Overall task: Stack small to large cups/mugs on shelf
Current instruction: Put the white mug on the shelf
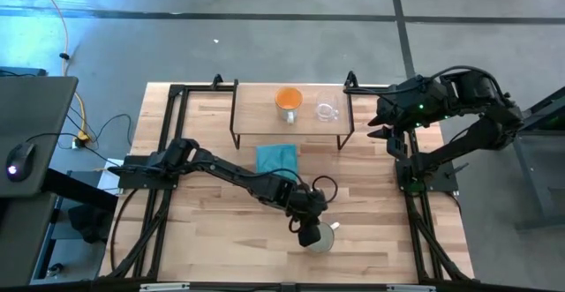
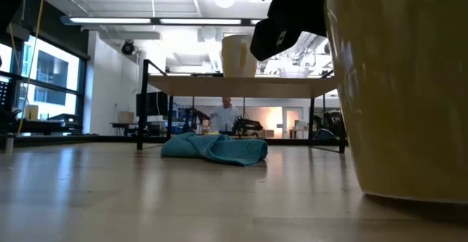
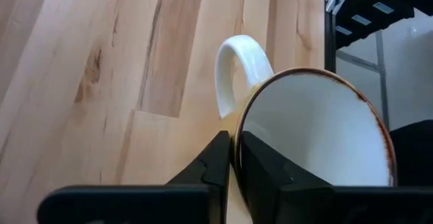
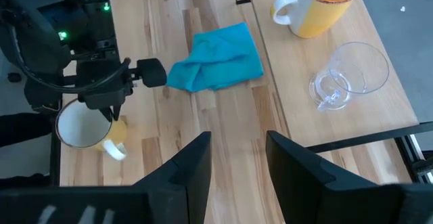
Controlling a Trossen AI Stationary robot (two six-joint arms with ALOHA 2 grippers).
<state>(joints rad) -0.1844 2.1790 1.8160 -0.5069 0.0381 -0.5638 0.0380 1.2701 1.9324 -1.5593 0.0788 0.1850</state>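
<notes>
Pinching the rim of the large mustard-yellow glazed mug (image 3: 308, 143), the left claw (image 3: 235, 163) has one finger inside and one outside the wall, beside the looped handle (image 3: 237, 68). The mug hangs just above the wooden table (image 1: 212, 239), well apart from the low light-wood shelf (image 1: 260, 116). It looks like stiff, slick, heavy ceramic that could swing in a rim pinch, so a deep bite seems wise. The right claw (image 4: 237, 166) hangs part open by the shelf, holding nothing.
</notes>
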